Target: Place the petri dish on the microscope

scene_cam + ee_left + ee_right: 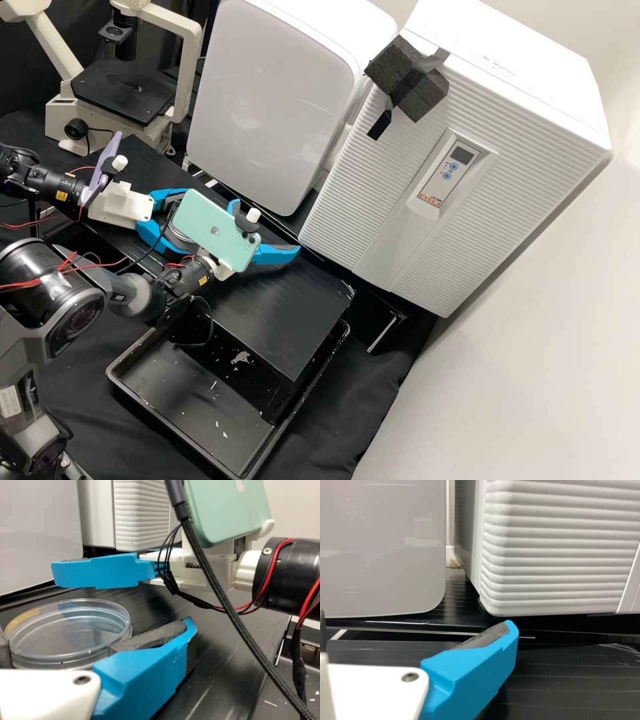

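Fingers [142,680] of the left hand [181,223] reach around the petri dish [70,630], with the dark pads [155,639] at its side wall. Whether that is a grasp yet, and how hard they squeeze if so, I cannot tell. They stand well apart, as so wide a dish demands. It is clear, shallow and round, low over the desk [293,300]; whether its base touches the surface is uncertain.

It should prove light and stiff, but slippery and easy to crack, so its side wall is the place to hold, with even, gentle pressure. Pinching one edge could tip it or part a loose lid from its base.

Just beyond, the right hand [268,225] is spread wide with nothing in its grip, close enough to knock the dish. The microscope [123,93] stands well apart, on the left hand's side, its flat black stage waiting. If the left fingers have yet to close on the dish, that comes first; then probably the carry: a small lift away from the right hand, then a level trip across.
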Controlling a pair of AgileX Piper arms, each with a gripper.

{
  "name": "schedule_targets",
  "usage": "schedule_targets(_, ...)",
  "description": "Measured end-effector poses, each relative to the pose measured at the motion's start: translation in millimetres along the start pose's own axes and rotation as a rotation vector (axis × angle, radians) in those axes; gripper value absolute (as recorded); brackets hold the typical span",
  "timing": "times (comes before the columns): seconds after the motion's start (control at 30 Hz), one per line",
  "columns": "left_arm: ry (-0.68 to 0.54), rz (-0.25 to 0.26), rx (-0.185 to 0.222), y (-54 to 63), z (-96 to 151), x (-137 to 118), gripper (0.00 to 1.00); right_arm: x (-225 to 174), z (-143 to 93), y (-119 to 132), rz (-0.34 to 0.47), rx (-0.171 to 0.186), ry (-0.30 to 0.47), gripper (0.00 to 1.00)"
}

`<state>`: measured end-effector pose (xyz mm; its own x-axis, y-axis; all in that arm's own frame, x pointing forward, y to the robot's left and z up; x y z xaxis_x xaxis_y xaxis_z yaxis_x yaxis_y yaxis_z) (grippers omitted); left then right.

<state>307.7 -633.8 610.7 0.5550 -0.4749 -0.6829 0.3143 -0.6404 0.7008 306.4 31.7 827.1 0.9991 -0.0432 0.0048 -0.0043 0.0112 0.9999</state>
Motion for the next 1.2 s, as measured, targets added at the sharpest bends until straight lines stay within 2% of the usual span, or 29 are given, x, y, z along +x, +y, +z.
schedule_targets(0.23, 0.000, 0.019, -0.019, -2.5, -1.3, 0.9, 1.00, 0.0, 0.0, 0.0, 0.000, 0.000, 0.000, 1.00)
schedule_targets(0.6, 0.008, 0.037, -0.012, -8.5, -3.8, 0.3, 1.00, 0.0, 0.0, 0.0, 0.000, 0.000, 0.000, 1.00)
schedule_targets(0.97, 0.012, 0.051, -0.018, -8.5, -4.6, 0.3, 1.00, 0.0, 0.0, 0.0, 0.000, 0.000, 0.000, 1.00)
schedule_targets(1.0, 0.012, 0.051, -0.018, -8.5, -4.6, 0.3, 0.00, 0.0, 0.0, 0.0, 0.000, 0.000, 0.000, 1.00)
schedule_targets(1.2, 0.031, 0.062, 0.001, -8.7, -3.5, 1.3, 0.00, 0.0, 0.0, 0.0, 0.000, 0.000, 0.000, 1.00)
